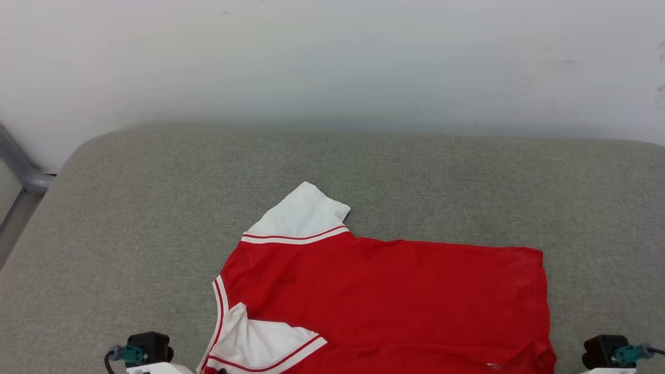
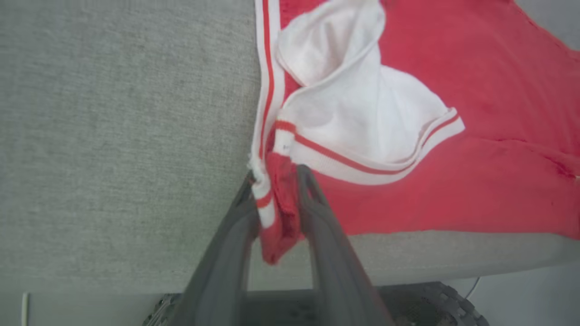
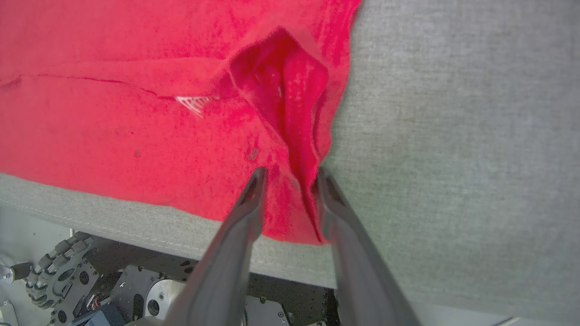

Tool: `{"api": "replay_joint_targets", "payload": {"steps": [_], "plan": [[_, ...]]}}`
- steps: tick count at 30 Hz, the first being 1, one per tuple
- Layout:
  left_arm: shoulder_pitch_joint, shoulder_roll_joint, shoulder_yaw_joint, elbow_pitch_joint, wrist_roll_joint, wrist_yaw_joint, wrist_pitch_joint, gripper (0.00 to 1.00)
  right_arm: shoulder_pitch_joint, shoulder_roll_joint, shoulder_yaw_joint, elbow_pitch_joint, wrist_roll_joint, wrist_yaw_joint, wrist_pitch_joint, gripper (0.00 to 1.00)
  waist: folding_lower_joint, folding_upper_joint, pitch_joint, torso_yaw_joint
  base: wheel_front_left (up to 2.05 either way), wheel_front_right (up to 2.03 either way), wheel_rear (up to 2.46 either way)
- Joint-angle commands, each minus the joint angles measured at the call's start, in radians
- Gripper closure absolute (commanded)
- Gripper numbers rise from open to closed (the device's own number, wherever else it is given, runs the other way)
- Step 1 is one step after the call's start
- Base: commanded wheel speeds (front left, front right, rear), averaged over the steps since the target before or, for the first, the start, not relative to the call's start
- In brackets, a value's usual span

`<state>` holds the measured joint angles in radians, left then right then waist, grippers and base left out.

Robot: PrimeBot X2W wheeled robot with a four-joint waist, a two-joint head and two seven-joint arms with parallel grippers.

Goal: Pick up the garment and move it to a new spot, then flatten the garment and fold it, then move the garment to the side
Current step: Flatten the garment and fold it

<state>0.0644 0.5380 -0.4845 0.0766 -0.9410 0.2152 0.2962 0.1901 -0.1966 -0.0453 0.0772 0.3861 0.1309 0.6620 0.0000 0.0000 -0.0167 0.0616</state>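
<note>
Left gripper (image 2: pixel 277 172), seen from its own wrist, stands narrow, with a bunched corner of the garment (image 2: pixel 453 194) caught between its fingers (image 2: pixel 317 213). That corner is red cloth with white, red-striped trim. It hangs just over the front edge of the grey cushion (image 2: pixel 113 136). Beyond the fingertips a white sleeve (image 2: pixel 362 113) lies folded onto the red body, its striped cuff towards the camera. Part of the robot's base (image 2: pixel 453 308) shows below the cushion edge.

From the right wrist, the right gripper (image 3: pixel 291 171) has its jaws parted. A loose fold of the garment (image 3: pixel 113 113) lies between them without being clamped, against the outer finger. This view alone shows a deep pucker in the hem corner. A small white mark (image 3: pixel 195 104) sits close beside it, and a toothed wheel (image 3: pixel 59 267) shows under the cushion (image 3: pixel 453 136).

From the head, the whole garment (image 1: pixel 384 296) lies spread, plain red side up, at the near middle of the cushion (image 1: pixel 130 208). Its hem is to the right and its collar end to the left. A second white sleeve (image 1: pixel 301 213) points away from the robot. Dark wrist housings sit at the lower left (image 1: pixel 149 347) and lower right (image 1: pixel 602 351). Behind the cushion is a pale wall (image 1: pixel 332 62), and a grey metal frame (image 1: pixel 21 166) stands at the far left.
</note>
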Motion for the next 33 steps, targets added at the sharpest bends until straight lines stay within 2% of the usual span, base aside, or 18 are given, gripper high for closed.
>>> {"api": "replay_joint_targets", "payload": {"steps": [1, 6, 9, 14, 17, 23, 24, 27, 28, 33], "plan": [[-0.024, -0.011, 0.007, 0.008, 0.003, 0.001, -0.017, 0.0, -0.001, 0.004, -0.001, 0.0, -0.006, 0.0, -0.021, 0.0, 0.0, 0.0, 0.001, 0.0, 0.0, 0.0, 0.0], [-0.081, -0.033, 0.017, 0.062, 0.045, -0.017, -0.104, 0.0, -0.015, 0.036, -0.028, -0.009, -0.056, 0.0, -0.197, 0.0, 0.0, 0.0, 0.0, 0.0, 0.0, 0.0, 0.0], [-0.119, -0.039, 0.027, 0.063, 0.087, -0.024, -0.18, 0.0, -0.036, 0.054, -0.063, -0.028, -0.097, -0.001, -0.339, 0.0, 0.0, 0.0, 0.003, -0.001, 0.0, 0.0, 0.0], [-0.183, -0.059, 0.04, 0.034, 0.17, 0.001, -0.307, 0.0, -0.076, 0.1, -0.102, -0.053, -0.14, 0.0, -0.524, 0.0, 0.0, 0.0, 0.011, -0.011, 0.0, 0.0, 0.0], [-0.231, -0.068, 0.053, 0.033, 0.207, 0.004, -0.379, 0.0, -0.104, 0.112, -0.108, -0.086, -0.164, 0.0, -0.593, 0.0, 0.0, 0.0, 0.036, -0.018, 0.0, 0.0, 0.0], [-0.371, -0.113, 0.054, 0.089, 0.245, -0.025, -0.46, 0.0, -0.176, 0.125, -0.103, -0.165, -0.193, 0.0, -0.635, 0.0, 0.0, 0.0, 0.14, -0.055, 0.0, 0.0, 0.0], [-0.457, -0.132, 0.051, 0.144, 0.245, -0.055, -0.468, 0.0, -0.216, 0.129, -0.093, -0.191, -0.197, 0.0, -0.635, 0.0, 0.0, 0.0, 0.196, -0.081, 0.0, 0.0, 0.0], [-0.549, -0.134, 0.043, 0.214, 0.238, -0.099, -0.442, 0.0, -0.253, 0.13, -0.083, -0.213, -0.197, 0.0, -0.63, 0.0, 0.0, 0.0, 0.256, -0.112, 0.0, 0.0, 0.0], [-0.642, -0.124, 0.029, 0.291, 0.225, -0.155, -0.384, 0.0, -0.284, 0.132, -0.071, -0.221, -0.194, 0.0, -0.624, 0.0, 0.0, 0.0, 0.303, -0.144, 0.0, 0.0, 0.0], [-0.795, -0.092, -0.004, 0.404, 0.185, -0.267, -0.219, 0.0, -0.313, 0.137, -0.063, -0.207, -0.188, 0.0, -0.614, 0.0, 0.0, 0.0, 0.356, -0.185, 0.0, 0.0, 0.0]]}}
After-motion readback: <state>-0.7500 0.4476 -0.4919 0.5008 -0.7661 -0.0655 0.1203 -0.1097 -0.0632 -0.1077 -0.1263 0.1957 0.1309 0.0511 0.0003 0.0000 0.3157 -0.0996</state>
